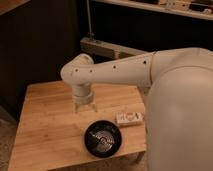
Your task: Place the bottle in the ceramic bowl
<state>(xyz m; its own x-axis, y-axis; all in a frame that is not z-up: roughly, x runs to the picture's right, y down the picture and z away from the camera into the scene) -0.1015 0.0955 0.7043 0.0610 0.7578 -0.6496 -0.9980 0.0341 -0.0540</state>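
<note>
Hovering end effector (84, 107), jaws parted, bottle (129, 118) beside ceramic bowl (102, 139), table (45, 120) corner hidden

A small wooden table (47, 122) stands in a dim room. Its top is light and yellow-brown. The wall (40, 45) behind it is very dark. The floor (7, 134) is grey with little specks. A thin pole (88, 17) goes up at the back, and a pale shelf (150, 6) runs along the top.
</note>
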